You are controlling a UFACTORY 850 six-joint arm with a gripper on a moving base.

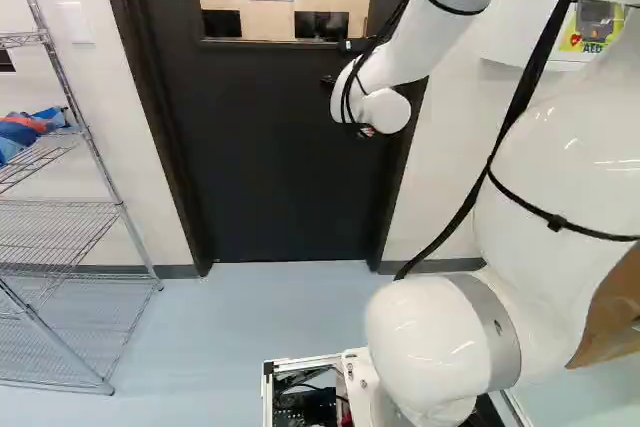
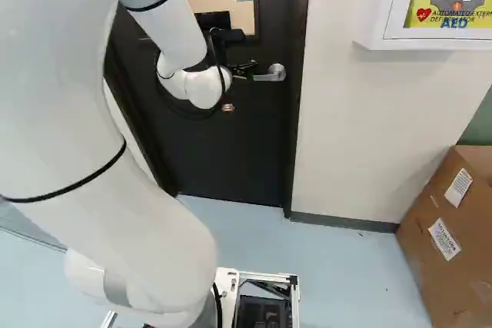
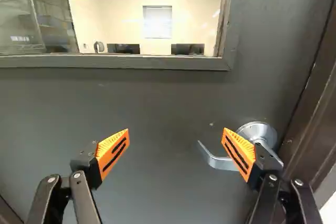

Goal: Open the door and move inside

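Overall, you are looking at a closed door [image 1: 280, 167], dark and flat-faced, set in its frame [image 3: 321, 114]; expect it to be the heavy part, slow to start and swinging on hinges presumably opposite the handle. Your white arm [image 2: 100, 213] reaches toward it. The window [image 3: 121, 19], set in the upper part of the door, is glass: keep hard contact away from it. Your gripper [image 3: 176, 132] faces the door with its fingers wide apart and nothing clamped between them. The handle [image 2: 270, 74] is on the door's latch side, close to the frame; in the wrist view it lies beyond the finger nearer that frame, which partly hides it. You cannot tell whether that finger touches it. Its lever [image 3: 223, 163] points inward, the free tip showing between the fingers. Judge it rigid, smooth metal, somewhat slippery, and probably sprung against turning. Take hold near the free tip, where leverage is best, after shifting the gripper toward the frame; then press down before moving the door. Too shallow a hold may slide off.
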